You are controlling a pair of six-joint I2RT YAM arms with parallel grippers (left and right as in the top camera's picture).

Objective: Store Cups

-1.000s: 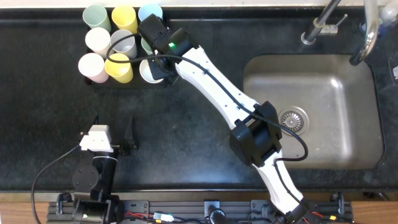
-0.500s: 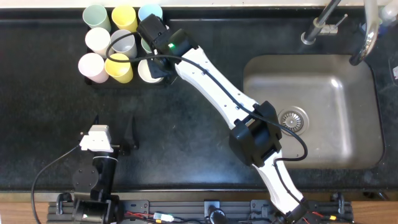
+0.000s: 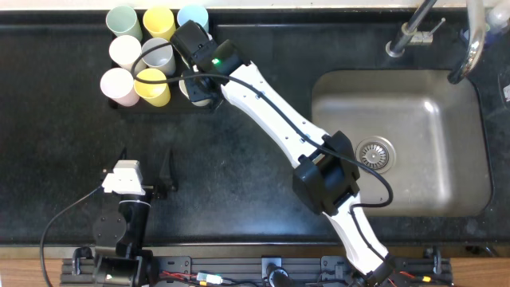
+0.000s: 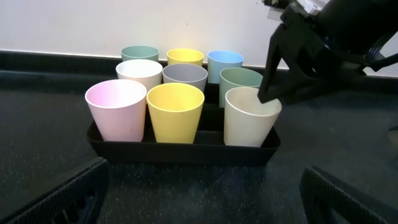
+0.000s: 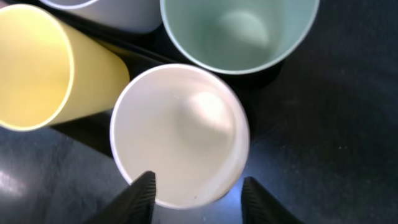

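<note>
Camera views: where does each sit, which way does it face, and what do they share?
Top view: overhead, looking down on the counter; left arm and right arm show.
Left wrist view: low, facing the cup tray sideways; left gripper frames it.
Right wrist view: looking down into the cream cup; right gripper straddles its rim.
Shared: both wrist views show the cream cup.

Dark speckled worktop (image 3: 64, 143) bears a black tray (image 4: 180, 153); a steel sink (image 3: 438, 179) is set into it

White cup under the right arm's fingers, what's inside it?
Nothing: the right wrist view looks straight down into the white cup and shows a bare bottom. A small strip by its rim is covered by one of the right arm's fingers.
</note>
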